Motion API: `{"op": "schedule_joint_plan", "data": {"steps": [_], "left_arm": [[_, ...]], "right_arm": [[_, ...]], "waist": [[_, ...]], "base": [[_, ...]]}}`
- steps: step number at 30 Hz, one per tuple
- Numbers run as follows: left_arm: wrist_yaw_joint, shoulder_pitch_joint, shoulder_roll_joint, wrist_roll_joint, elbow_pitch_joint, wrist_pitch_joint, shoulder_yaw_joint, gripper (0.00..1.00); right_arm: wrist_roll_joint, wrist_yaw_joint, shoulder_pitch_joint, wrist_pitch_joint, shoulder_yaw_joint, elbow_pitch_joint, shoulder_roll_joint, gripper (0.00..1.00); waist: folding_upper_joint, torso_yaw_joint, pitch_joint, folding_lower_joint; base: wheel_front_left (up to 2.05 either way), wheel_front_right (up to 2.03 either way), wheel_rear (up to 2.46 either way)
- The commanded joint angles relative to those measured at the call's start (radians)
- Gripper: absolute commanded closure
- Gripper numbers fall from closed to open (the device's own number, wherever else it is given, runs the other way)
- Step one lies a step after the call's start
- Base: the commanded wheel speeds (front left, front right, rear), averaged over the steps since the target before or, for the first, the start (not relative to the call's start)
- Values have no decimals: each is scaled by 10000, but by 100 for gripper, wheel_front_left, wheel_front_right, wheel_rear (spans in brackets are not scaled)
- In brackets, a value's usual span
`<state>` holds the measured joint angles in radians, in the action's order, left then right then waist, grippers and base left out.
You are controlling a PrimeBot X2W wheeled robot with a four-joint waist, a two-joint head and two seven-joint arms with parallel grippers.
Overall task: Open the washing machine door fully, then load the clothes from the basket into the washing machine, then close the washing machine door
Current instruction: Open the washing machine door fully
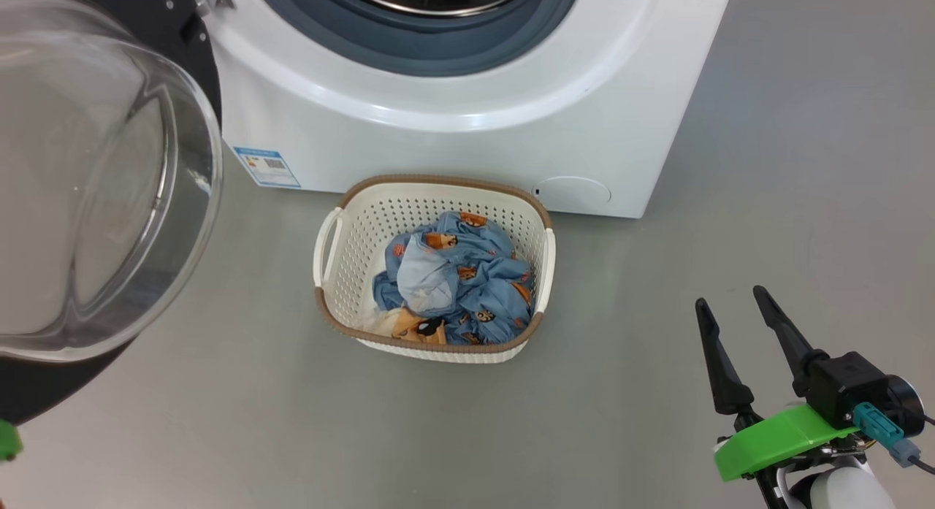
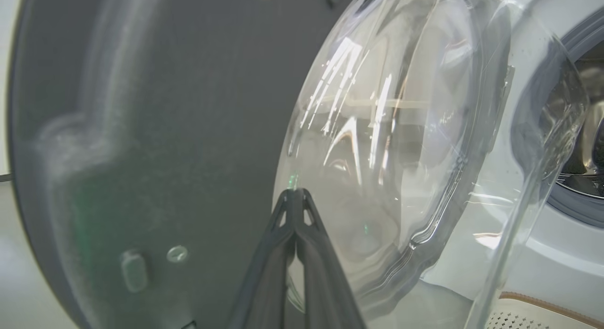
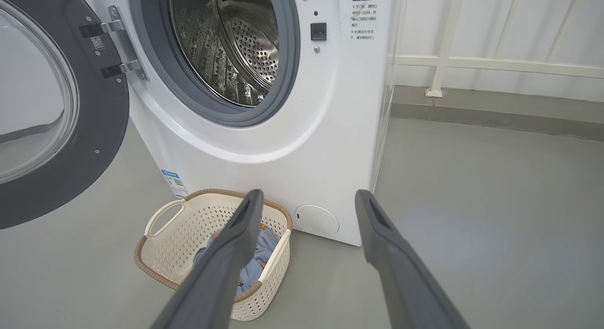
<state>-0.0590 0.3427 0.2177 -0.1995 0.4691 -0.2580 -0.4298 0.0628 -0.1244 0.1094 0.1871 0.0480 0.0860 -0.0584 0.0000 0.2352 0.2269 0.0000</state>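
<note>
The white washing machine [image 1: 467, 140] [image 3: 278, 145] stands with its steel drum [image 3: 226, 41] exposed. Its door [image 1: 95, 195] [image 3: 52, 121] is swung wide to the left on a metal hinge [image 3: 118, 48], the glass bowl bulging toward me. My left gripper [image 2: 295, 193] is shut, its tips pressed against the door's inner face [image 2: 155, 130] beside the glass [image 2: 391, 145]. The cream basket [image 1: 434, 268] [image 3: 207, 253] sits on the floor before the machine, holding blue bear-print clothes [image 1: 456, 279] [image 3: 257, 258]. My right gripper [image 1: 734, 304] [image 3: 309, 199] hangs open and empty, right of the basket.
Grey floor [image 1: 789, 202] spreads around the machine and basket. A white railing and wall [image 3: 495, 60] run behind the machine on the right. A blue energy sticker [image 1: 266, 166] marks the machine's lower front.
</note>
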Motion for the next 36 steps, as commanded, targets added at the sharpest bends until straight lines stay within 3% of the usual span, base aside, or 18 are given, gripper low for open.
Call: {"op": "schedule_joint_plan", "data": {"steps": [1,13,14,15,23,36], "left_arm": [[-94,-140,437,135,-320,-37,-280,100],[-388,-1512,-727,780,-2408,-37,-156,100],[-397,-1622,-854,851,-2669,-37,-91,81],[-427,-1834,-1075,935,-3166,-37,63,0],[-537,-2502,-1498,859,-4226,-37,632,0],[-654,-3403,-1661,653,-4915,-38,2715,0]], "right_arm": [[19,-63,207,100,-272,-198,30,0],[224,-63,-4,284,-368,79,63,0],[237,-63,-22,302,-367,99,65,0],[269,-63,-55,336,-373,140,69,0],[470,-63,-141,466,-402,241,78,0],[589,-63,-388,621,-470,283,80,0]], "waist": [[0,26,-117,0],[0,-178,-778,0],[0,-198,-819,0],[0,-239,-904,0],[0,-499,-1139,0],[0,-1196,-1436,0]], "base": [[0,0,0],[0,0,0],[0,0,0],[0,0,0],[0,0,0],[0,0,0]]}}
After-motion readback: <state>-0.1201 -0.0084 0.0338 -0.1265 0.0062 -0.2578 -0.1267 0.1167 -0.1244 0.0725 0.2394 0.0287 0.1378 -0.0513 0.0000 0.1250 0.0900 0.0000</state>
